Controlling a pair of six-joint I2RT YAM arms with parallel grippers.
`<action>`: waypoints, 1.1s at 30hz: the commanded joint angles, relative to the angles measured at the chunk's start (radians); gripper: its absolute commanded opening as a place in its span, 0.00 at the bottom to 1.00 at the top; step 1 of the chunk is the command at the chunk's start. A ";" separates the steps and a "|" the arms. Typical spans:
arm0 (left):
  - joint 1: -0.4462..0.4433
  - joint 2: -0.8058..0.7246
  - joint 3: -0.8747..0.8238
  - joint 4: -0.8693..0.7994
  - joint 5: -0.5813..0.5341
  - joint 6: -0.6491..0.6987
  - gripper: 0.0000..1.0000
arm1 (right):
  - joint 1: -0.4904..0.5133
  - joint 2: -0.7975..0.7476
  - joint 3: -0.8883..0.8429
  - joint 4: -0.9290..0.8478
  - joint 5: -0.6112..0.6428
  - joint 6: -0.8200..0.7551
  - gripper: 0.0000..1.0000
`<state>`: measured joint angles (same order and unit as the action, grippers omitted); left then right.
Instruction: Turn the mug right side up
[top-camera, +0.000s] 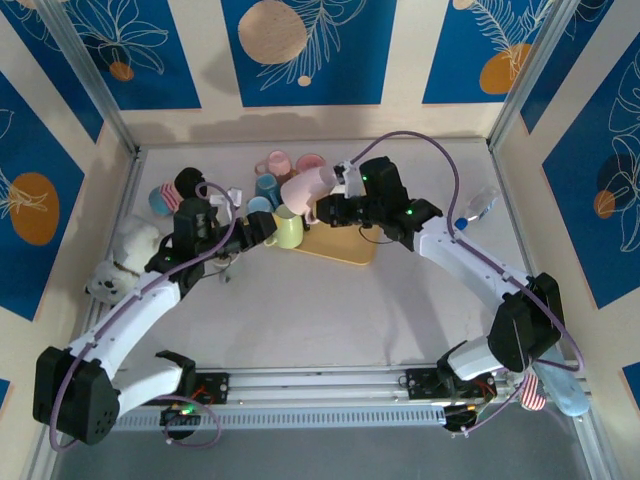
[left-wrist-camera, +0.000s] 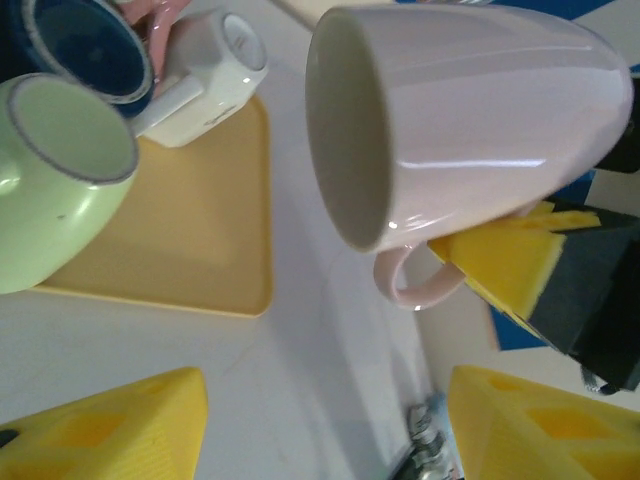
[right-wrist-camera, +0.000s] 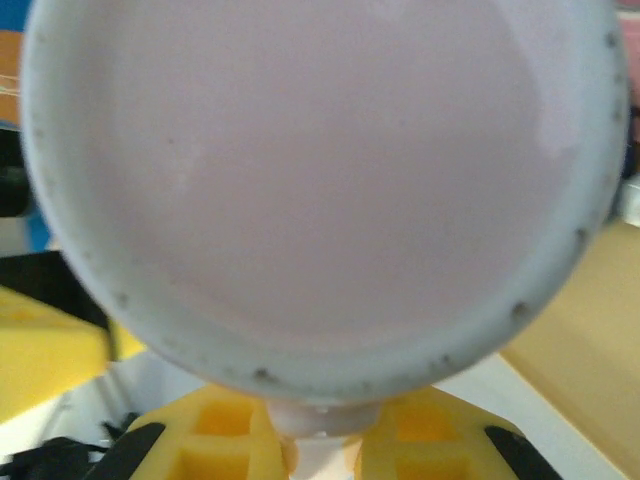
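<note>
Yellow tray (top-camera: 347, 250) below; right gripper (top-camera: 325, 205) clamps sideways pink mug (top-camera: 303, 190).

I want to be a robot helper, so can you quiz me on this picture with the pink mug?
1. True or false: the pink mug is right side up.
2. Which part of the mug does the right gripper pinch? A) rim B) handle C) base
3. Fill in: the left gripper is ____ and holds nothing.
Key: 1 false, it is in the air, tipped sideways; 2 B; 3 open.
</note>
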<state>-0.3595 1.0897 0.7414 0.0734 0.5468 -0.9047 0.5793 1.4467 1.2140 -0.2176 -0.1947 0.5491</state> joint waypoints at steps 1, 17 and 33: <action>-0.014 -0.019 -0.042 0.247 0.016 -0.184 0.65 | -0.009 -0.032 -0.012 0.267 -0.167 0.110 0.00; -0.053 -0.024 -0.077 0.449 -0.069 -0.315 0.54 | -0.006 0.046 -0.032 0.507 -0.221 0.343 0.00; -0.082 0.056 -0.062 0.536 -0.074 -0.417 0.46 | 0.003 0.067 -0.041 0.575 -0.258 0.407 0.00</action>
<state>-0.4294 1.1446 0.6720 0.5446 0.4778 -1.3045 0.5758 1.5097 1.1690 0.2489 -0.4206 0.9432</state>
